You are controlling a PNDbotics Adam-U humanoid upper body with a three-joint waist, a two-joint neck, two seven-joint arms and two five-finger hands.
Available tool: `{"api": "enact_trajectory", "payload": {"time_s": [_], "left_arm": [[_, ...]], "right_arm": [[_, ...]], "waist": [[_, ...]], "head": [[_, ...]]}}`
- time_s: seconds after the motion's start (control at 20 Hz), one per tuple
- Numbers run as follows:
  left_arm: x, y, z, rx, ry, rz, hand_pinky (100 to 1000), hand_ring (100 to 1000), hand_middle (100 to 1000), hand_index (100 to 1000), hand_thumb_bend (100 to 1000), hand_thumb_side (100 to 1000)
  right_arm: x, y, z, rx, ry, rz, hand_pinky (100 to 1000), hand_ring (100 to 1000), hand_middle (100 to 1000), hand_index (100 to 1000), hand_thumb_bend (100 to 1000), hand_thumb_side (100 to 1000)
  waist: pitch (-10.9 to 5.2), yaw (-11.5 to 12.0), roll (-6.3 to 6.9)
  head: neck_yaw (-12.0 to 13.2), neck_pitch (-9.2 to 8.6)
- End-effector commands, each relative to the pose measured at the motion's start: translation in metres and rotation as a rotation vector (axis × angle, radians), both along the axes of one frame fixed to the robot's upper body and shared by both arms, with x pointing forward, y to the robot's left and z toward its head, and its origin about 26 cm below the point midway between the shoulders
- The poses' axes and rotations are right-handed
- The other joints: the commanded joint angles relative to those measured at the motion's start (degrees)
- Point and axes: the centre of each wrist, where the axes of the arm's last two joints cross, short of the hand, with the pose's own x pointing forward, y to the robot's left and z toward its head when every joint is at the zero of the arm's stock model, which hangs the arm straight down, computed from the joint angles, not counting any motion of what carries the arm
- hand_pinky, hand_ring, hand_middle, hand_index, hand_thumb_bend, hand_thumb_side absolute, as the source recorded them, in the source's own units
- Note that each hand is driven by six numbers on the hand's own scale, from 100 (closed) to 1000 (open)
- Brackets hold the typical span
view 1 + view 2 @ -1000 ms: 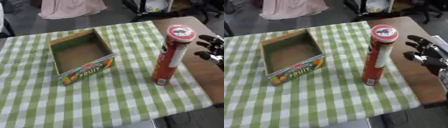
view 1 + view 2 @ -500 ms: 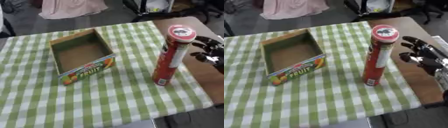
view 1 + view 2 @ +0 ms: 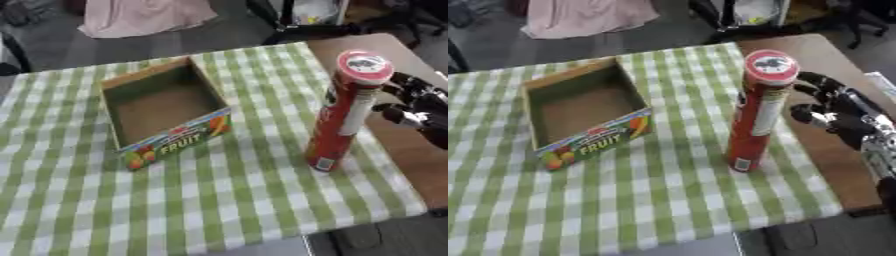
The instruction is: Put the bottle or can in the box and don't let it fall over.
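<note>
Closer now than a second ago: the right hand [image 3: 837,112] has crept in toward the can.

Left to right, the open box [image 3: 162,111] sits on the checked worktop [image 3: 219,200]. The tall red can [image 3: 759,110] stands upright well to its right, then comes the hand just beside it, fingers spread, holding nothing, so the reach is leftward.

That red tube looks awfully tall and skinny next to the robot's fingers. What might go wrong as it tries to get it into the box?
The tall red can stands upright on a small base, so a sideways nudge from the right robot hand, open beside its upper half, may tip it over on the checked cloth.

The fruit box is shallow next to the can, so its walls would give little support, and the can may topple once set inside.
</note>
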Motion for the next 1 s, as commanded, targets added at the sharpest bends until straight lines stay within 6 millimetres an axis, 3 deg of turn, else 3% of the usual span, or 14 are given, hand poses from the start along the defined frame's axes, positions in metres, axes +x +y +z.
{"api": "enact_trajectory", "payload": {"time_s": [0.05, 1.0], "left_arm": [[0.0007, 0.0032, 0.0108, 0.031, -0.020, -0.005, 751, 787, 738, 812, 736, 624], [0.0013, 0.0019, 0.0100, 0.025, -0.019, -0.011, 752, 789, 739, 812, 732, 623]], "right_arm": [[0.0041, 0.0020, 0.0142, -0.015, -0.034, 0.032, 753, 1000, 1000, 926, 755, 240], [0.0090, 0.0106, 0.0148, -0.006, -0.035, 0.096, 758, 1000, 1000, 932, 741, 295]], "waist": [[-0.46, 0.1, -0.11], [-0.26, 0.5, -0.19]], "head": [[-0.1, -0.14], [-0.4, -0.07]]}}
